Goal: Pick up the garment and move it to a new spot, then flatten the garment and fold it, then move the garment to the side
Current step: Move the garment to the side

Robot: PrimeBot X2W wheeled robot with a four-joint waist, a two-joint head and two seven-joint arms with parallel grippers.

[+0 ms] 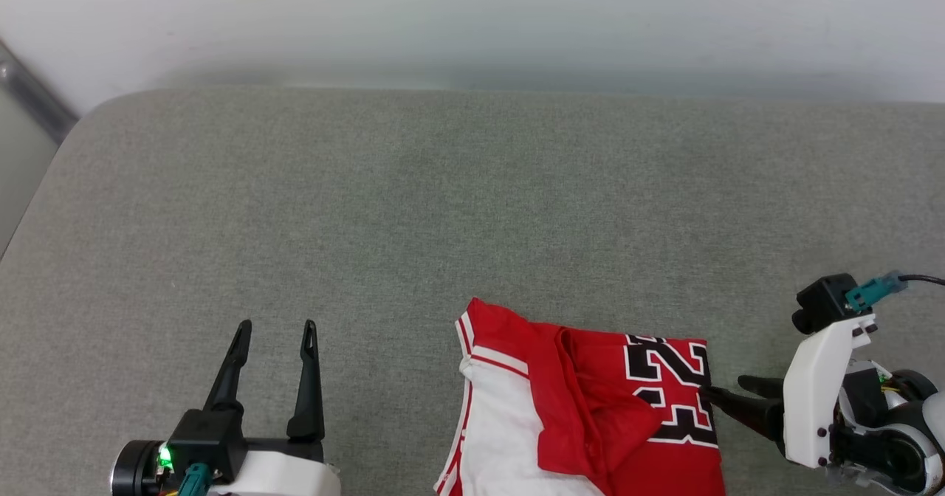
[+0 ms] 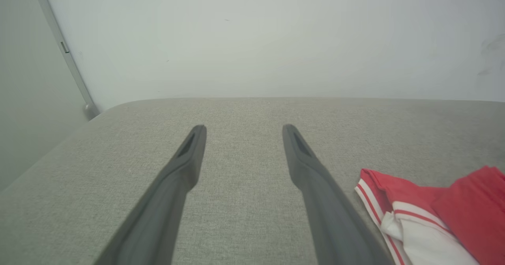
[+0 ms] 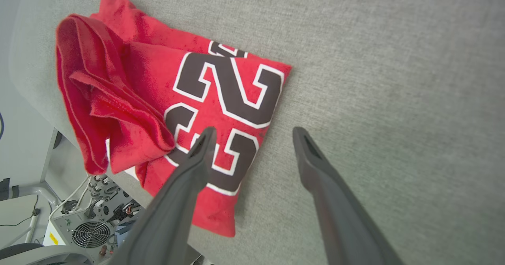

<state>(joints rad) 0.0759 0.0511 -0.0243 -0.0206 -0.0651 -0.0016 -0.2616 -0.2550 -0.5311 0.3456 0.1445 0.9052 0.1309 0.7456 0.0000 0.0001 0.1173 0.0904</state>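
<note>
right end effector (image 3: pixel 253 133) wrist view shows a finger crossing the garment (image 3: pixel 150 71).

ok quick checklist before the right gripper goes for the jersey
1. Right gripper open: ok, jaws wide apart, nothing between them.
2. Right gripper lined up: ok, it straddles the right edge of the garment, by the black 23.
3. Contact with the cloth: cannot tell.
4. Left gripper free: ok, open over the bare grey surface, apart from the garment.
5. Garment lying flat: not ok, it is folded over with a bunched red ridge in the middle.
6. Garment fully supported: cannot tell, its near end lies at the surface's edge and may overhang.
</note>
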